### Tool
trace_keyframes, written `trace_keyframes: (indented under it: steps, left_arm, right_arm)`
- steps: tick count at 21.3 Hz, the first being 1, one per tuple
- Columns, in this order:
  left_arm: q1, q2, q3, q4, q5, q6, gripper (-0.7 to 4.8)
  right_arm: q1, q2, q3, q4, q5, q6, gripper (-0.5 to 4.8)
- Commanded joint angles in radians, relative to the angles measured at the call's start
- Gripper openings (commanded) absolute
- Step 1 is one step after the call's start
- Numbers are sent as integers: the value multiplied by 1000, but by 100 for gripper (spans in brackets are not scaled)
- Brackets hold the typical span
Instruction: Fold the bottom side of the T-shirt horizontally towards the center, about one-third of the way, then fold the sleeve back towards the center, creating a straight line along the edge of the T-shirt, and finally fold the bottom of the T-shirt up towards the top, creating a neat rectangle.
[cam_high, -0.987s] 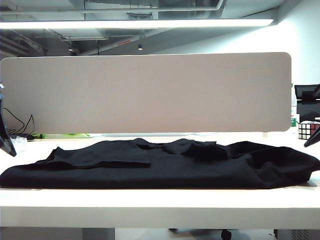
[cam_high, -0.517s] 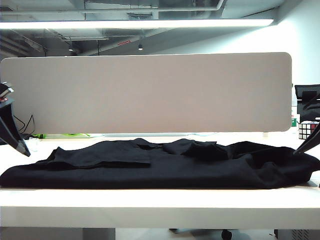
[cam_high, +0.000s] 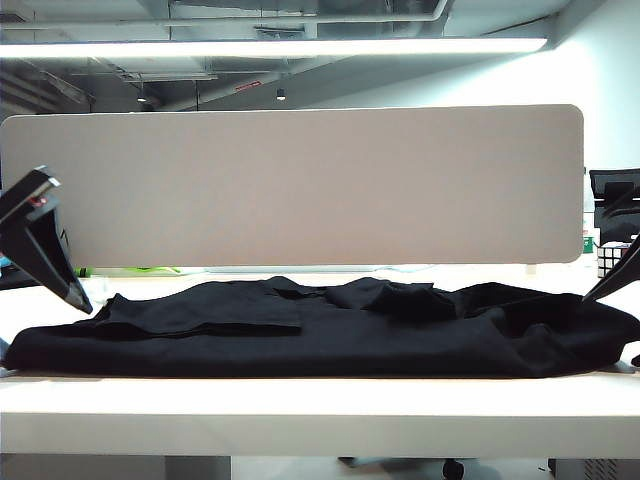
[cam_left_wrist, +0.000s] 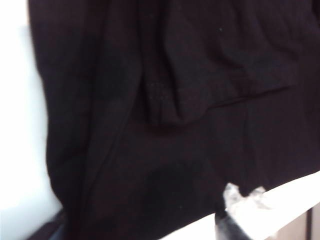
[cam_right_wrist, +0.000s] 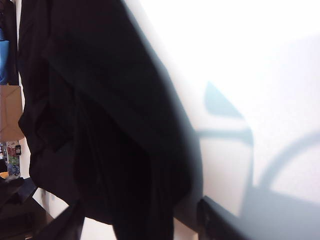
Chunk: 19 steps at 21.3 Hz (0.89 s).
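T-shirt (cam_high: 330, 330) lies flat on the table (cam_high: 320, 405), long axis running left-right across the exterior view, rumpled near the middle. Left gripper (cam_high: 78, 298) hangs at the shirt's left end, jaws spread, nothing held. Right gripper (cam_high: 610, 285) sits at the right end, also spread and empty. Each arm is beside its own end; neither touches cloth that I can tell. No containers here. Rubik's cube (cam_high: 604, 259) is far right.
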Motion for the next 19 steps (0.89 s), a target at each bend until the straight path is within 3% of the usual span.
trace_keyframes:
  steps: [1,3,6,9,14,19]
  left_arm:
    - [-32,11,-10,-31,-72,-4,231]
    - [-43,10,-10,-16,-73,-3,127]
    - [-43,10,-10,11,-76,-3,56]
    - [-43,8,-10,3,-66,1,-6]
    - [-42,-116,-3,-139,-46,5,-6]
    - [-42,-441,-3,-344,-98,4,-6]
  right_arm:
    - [0,-2,1,34,1,3,171]
    - [1,-2,1,39,1,3,97]
    - [1,-2,1,42,-1,0,2]
    - [1,-3,1,41,-42,-2,-9]
    - [1,-89,0,-29,-161,-1,-9]
    - [0,-457,1,-269,-188,9,-9]
